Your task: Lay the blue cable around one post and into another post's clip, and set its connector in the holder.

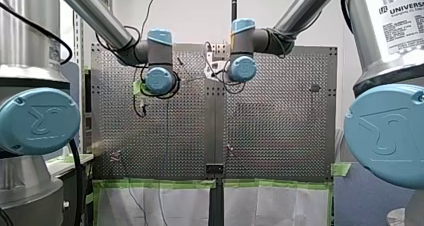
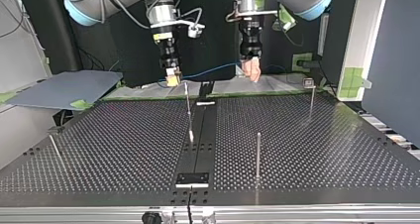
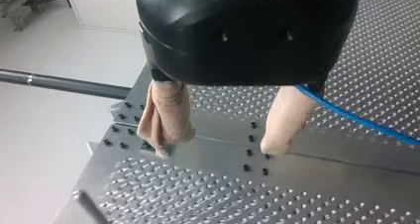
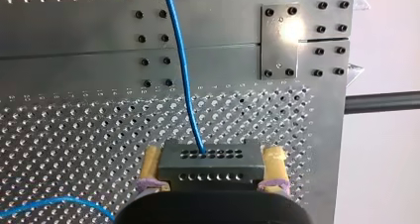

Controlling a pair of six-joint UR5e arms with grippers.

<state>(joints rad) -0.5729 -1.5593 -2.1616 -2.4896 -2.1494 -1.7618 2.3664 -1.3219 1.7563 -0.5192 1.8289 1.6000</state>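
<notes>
Blue cable (image 4: 184, 70) leaves the black connector (image 4: 210, 173) that my right hand (image 4: 213, 157) grips between its yellow pads (image 4: 150, 165), and runs ahead over the perforated table (image 4: 74, 135). In the top view it hangs in a shallow line above the table's far edge, across to my left hand (image 3: 218, 145). That hand stands wide, its beige fingers (image 3: 166, 112) well apart with nothing between them; the cable passes just behind one finger and off to the side. Out on the table stand an upright post (image 2: 257, 152) toward the near edge, and a second post (image 2: 311, 97) with a small clip head toward a far corner. A black plate (image 2: 193, 178) sits at the middle of the near edge
</notes>
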